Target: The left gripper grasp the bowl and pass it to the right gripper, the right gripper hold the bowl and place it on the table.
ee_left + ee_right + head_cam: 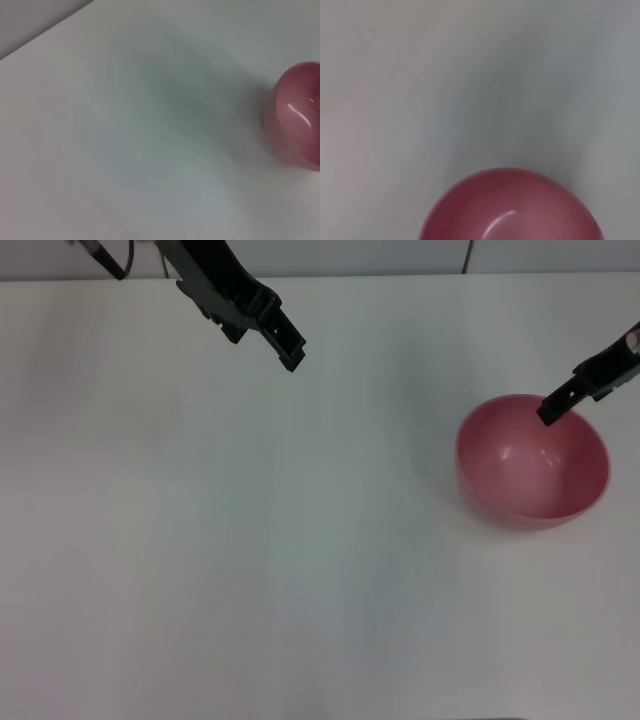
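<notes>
Bowl (533, 462) is sitting upright on the table (250, 560), over on the robot's right side, open mouth facing up. It looks fully supported by the surface, not tilted.

Right gripper (553, 409) is reaching in from the far right edge, its tip sitting at the bowl's far rim in the head view. Cannot tell whether it is pinching the rim, just touching it, or hanging a little above; the fingers read as one dark tip, so open or closed is not clear. That position at the rim suits a hold on the wall of the bowl, which is far too wide to span whole.

Left gripper (288, 346) is hanging over the far left part of the table, well apart from the bowl and holding nothing; whether its fingers are parted is not readable either.

Judgement: with the bowl resting on the right and the left arm standing clear, the placing step appears at or near its end.
</notes>
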You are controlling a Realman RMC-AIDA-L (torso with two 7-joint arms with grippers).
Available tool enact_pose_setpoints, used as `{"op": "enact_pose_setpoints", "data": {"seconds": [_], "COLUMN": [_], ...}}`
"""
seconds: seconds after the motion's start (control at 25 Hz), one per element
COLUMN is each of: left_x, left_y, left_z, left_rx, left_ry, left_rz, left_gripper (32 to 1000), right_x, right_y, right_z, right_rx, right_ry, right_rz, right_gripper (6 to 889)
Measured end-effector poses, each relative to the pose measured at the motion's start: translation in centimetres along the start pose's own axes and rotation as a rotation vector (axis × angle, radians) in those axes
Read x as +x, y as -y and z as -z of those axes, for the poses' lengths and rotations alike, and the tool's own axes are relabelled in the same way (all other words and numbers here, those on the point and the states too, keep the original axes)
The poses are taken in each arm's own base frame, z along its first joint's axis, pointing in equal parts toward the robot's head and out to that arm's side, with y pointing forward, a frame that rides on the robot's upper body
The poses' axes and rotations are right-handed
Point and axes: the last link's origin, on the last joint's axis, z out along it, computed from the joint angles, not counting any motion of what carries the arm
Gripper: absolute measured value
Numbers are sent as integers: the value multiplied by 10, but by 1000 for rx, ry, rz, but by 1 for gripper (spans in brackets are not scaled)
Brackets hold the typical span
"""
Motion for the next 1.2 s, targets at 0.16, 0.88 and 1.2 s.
{"op": "enact_pose_setpoints", "data": {"seconds": [0.16,0.88,1.2], "left_x": [-4,-15,-15], "left_y": [3,13,13], "left_z": [-1,-5,-5], "left_rx": [-1,21,21], "left_ry": [4,26,27], "left_rz": [10,44,45], "left_gripper": [879,879,879], "right_x": [-7,-25,-27], "right_y": [-8,-17,-19], "right_z": [17,75,77], "right_rx": [-20,-101,-97], "right_ry": [-4,29,26], "right_rz": [24,10,15], "right_gripper": [860,859,859]}}
